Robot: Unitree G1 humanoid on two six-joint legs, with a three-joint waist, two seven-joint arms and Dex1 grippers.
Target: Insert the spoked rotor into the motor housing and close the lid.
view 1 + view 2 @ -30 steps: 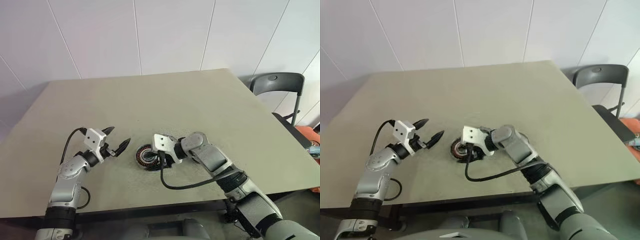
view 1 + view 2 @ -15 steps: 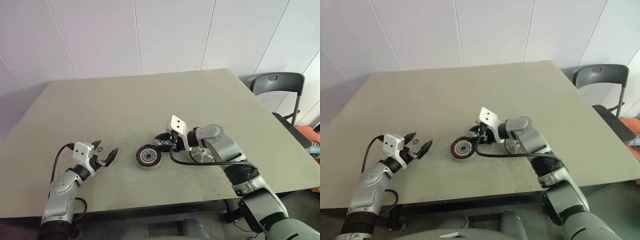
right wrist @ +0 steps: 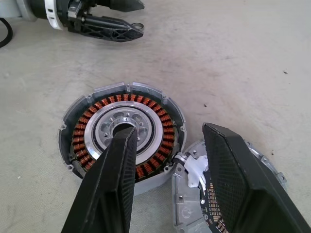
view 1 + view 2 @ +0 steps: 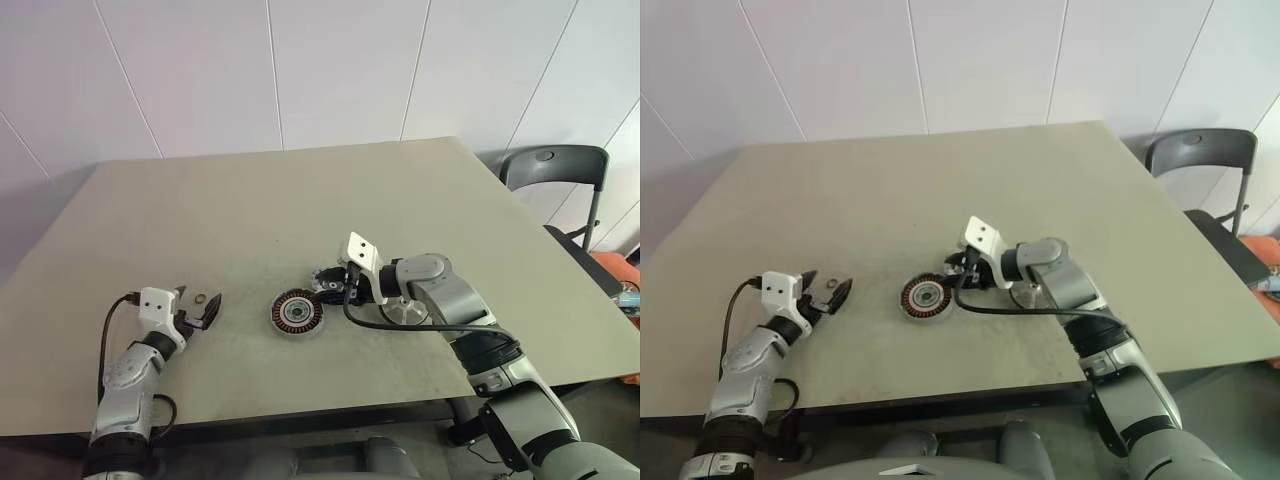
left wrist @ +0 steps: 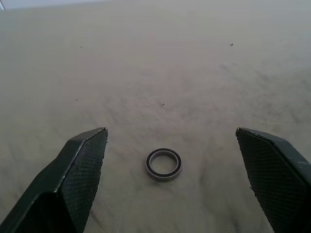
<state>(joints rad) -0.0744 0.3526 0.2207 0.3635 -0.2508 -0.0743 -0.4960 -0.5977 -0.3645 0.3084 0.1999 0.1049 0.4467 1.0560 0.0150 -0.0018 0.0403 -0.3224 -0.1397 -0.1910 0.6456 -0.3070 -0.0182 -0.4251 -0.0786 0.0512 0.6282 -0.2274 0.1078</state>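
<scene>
motor housing (image 4: 295,313) flat on table (image 4: 250,220); left gripper (image 4: 196,308) spread around small ring (image 5: 163,164), right gripper (image 4: 331,283) seemingly half-spread, empty

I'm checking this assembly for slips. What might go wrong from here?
1. The ring lies flat on the table between the open fingers of the left gripper. It is thin, so a pinch may skid it away.
2. The right gripper hangs low over the housing, and a careless move could knock it.
3. The rotor lies under the right arm, which might sweep it aside.
</scene>
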